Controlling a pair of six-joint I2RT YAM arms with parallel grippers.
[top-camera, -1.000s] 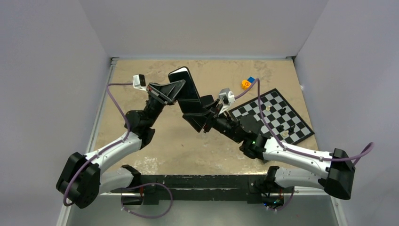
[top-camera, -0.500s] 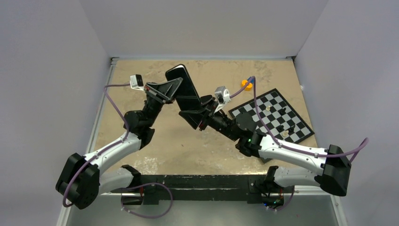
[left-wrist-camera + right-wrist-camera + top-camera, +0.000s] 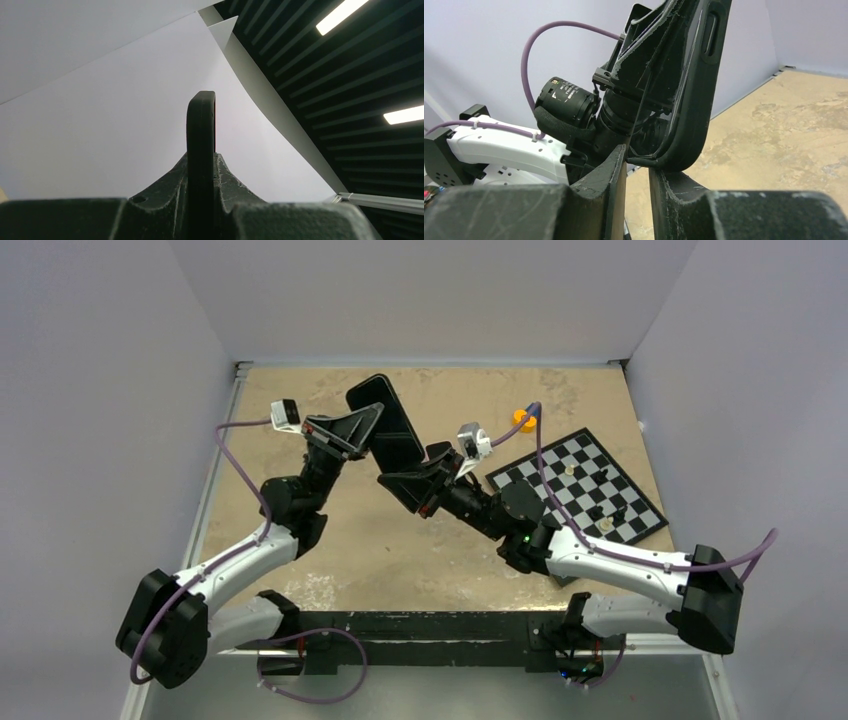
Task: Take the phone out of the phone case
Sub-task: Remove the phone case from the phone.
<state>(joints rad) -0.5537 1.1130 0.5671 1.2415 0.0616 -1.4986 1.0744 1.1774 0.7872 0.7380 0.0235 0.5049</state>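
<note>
Two grippers meet on one phone (image 3: 380,418) in one phone case (image 3: 696,100), aloft over the table (image 3: 440,550); the left gripper (image 3: 201,165) clamps its edge; the right gripper (image 3: 636,165) straddles the lower corner, whether pinching I cannot tell; it should catch only the case lip, then peel gently; one chessboard (image 3: 580,480) lies apart.

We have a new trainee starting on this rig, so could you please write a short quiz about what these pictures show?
1. True or false: the right pincer is at the lower corner of the cased phone.
2. Which one holds that phone up off the table? A the left pincer; B the right pincer; C neither.
3. Fill in: the chessboard lies on the robot's ___ side.
Key: 1 true; 2 A; 3 right.
</note>
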